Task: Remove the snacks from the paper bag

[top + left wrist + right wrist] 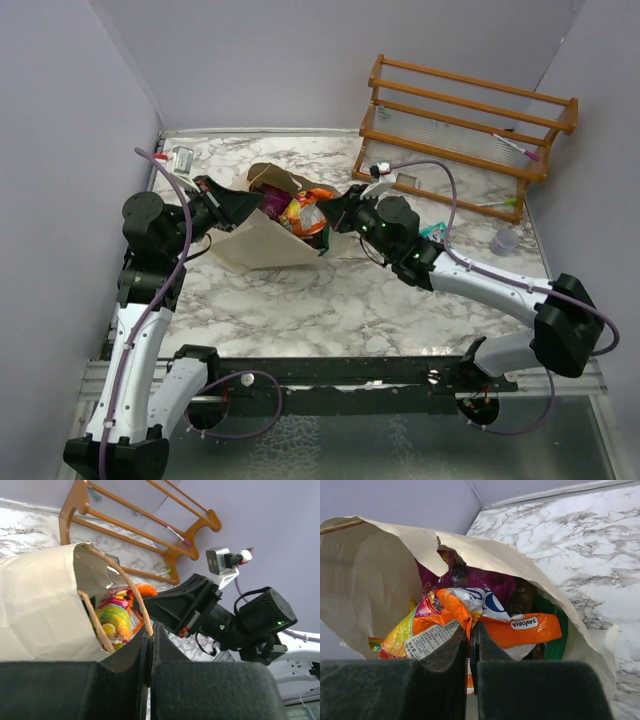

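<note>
Bag [262, 243] is held up by its handle, tilted, over the table [330, 290], toward 10 o'clock from centre, its mouth facing 3 o'clock and crowded with snacks [303, 215]. Left gripper [255, 207], reaching in from 9 o'clock, is clamped on the cord handle [135, 592] at the rim. Right gripper [328, 212], entering from 3 o'clock, is pinched narrow on the orange packet [530, 630] at the mouth. A purple packet [485, 580] sits deeper inside.

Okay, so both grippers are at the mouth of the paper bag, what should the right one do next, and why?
Probably draw the right gripper back out of the paper bag without opening it. Its jaws look shut on the orange packet at the mouth, and the left gripper pinches the cord handle, which should steady the bag as the packet slides out.
</note>
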`<state>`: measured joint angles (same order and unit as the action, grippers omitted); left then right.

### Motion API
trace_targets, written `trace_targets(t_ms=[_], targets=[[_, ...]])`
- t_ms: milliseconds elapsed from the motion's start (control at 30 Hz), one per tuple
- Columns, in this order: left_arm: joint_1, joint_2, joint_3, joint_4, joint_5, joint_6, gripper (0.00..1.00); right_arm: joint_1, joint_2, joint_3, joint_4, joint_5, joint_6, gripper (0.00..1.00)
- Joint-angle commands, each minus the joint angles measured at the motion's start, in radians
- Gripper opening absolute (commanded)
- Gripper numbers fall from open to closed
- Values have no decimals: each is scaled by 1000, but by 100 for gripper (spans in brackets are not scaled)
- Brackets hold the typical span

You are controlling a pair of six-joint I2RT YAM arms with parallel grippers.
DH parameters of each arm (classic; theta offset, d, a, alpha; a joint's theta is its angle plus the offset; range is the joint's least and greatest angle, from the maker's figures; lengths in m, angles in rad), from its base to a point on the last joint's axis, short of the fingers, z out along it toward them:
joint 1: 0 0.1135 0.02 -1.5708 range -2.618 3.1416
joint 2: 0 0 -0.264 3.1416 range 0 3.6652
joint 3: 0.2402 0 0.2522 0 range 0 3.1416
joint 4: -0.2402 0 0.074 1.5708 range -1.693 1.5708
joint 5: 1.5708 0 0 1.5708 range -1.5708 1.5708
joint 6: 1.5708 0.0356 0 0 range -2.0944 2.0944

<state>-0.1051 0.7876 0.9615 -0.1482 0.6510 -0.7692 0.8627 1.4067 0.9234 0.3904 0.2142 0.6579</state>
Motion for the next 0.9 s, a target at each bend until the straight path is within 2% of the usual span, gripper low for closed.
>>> trace_targets(t_ms=[0, 300, 400, 500, 567, 633, 700, 867], targets=[[-4, -4, 15, 78, -24, 47, 0, 4, -131, 8, -152, -17, -50, 1], [-3, -30, -34, 127, 31, 123, 0, 4, -484, -5, -495, 30, -146, 1], [-4, -33, -41, 131, 44, 153, 0, 4, -608, -12, -602, 111, -178, 1], [-4, -31, -40, 123, 37, 152, 0, 4, -706, -11, -738, 284, -186, 1], [-4, -36, -49, 132, 22, 121, 0, 4, -757, -9, -855, 467, -115, 1], [-4, -48, -89, 198, 31, 60, 0, 4, -796, -21, -990, 659, 28, 1], [-4, -57, -118, 249, 49, 15, 0, 4, -818, -42, -1094, 784, 140, 1], [-5, -45, -50, 165, 60, 47, 0, 4, -773, -78, -1246, 919, 283, 1]])
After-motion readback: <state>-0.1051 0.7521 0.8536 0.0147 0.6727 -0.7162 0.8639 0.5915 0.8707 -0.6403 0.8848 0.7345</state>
